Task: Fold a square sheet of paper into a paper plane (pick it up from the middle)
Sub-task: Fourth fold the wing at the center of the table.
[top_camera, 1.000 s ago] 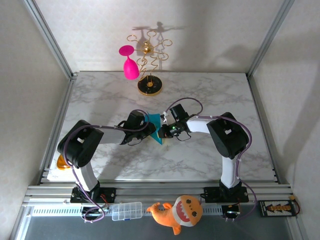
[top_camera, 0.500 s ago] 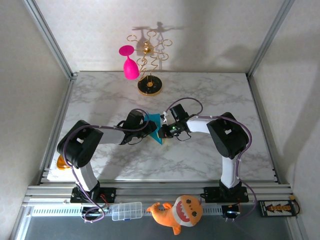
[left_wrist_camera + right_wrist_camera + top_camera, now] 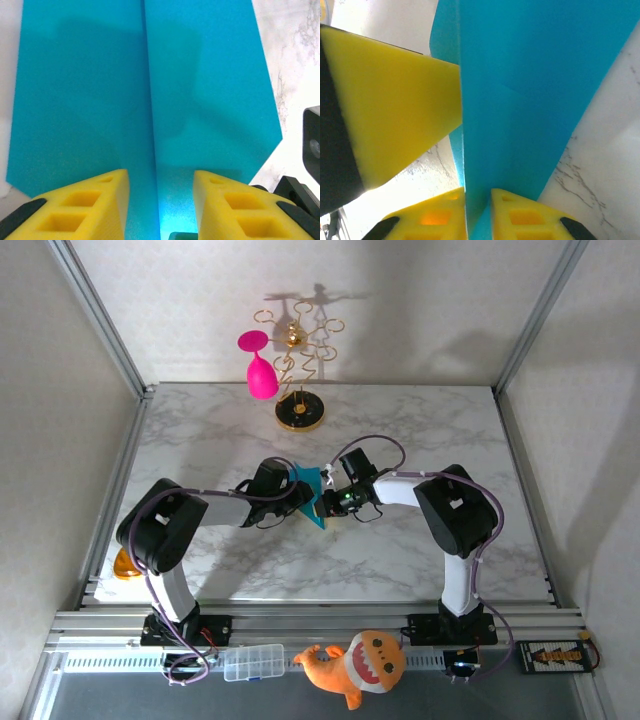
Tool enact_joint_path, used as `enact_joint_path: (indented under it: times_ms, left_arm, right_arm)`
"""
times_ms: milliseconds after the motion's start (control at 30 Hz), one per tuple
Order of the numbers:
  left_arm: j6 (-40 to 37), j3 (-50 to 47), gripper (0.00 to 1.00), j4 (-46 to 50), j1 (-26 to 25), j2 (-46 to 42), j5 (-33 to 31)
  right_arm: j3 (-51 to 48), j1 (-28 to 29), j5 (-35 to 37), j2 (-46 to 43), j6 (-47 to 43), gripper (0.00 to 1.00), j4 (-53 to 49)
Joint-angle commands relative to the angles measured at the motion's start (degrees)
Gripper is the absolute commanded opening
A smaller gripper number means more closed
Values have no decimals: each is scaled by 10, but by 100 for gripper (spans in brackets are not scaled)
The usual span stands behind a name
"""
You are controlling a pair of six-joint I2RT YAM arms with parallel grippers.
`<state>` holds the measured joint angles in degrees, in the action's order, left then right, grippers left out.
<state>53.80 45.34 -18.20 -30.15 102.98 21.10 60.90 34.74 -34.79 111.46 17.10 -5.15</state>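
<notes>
Right hand [image 3: 477,192] loosely brackets the thin turquoise paper [image 3: 210,90] edge-on; my left hand [image 3: 160,175] stands released, blocky yellow fingers [image 3: 90,200] straddling the sharp centre crease [image 3: 149,100] above the marbled table [image 3: 295,60].

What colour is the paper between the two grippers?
The paper is plain turquoise-blue, clearest in the left wrist view.

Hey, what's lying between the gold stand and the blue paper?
Nothing. In the top view, only bare table runs from the stand to the paper.
</notes>
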Motion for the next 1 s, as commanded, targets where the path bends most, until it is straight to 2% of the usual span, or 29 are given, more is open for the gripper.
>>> enact_joint_path:
  times_ms: [0, 200, 367, 567, 733, 967]
  left_arm:
    - [6, 1, 38, 62, 4, 32, -22]
    - [17, 4, 37, 83, 3, 42, -29]
    - [17, 15, 37, 106, 0, 52, -31]
    - [20, 16, 37, 112, -1, 51, -35]
    - [21, 18, 36, 113, -2, 53, -34]
    - [20, 19, 34, 115, -2, 55, -32]
  right_arm:
    - [7, -5, 7, -21, -7, 22, -27]
    - [-21, -2, 44, -67, 11, 30, 4]
    - [-55, 15, 120, -103, 22, 36, 39]
    - [-66, 59, 244, -122, 35, 38, 49]
    - [-68, 93, 314, -119, 50, 38, 46]
    - [-50, 112, 321, -91, 38, 34, 41]
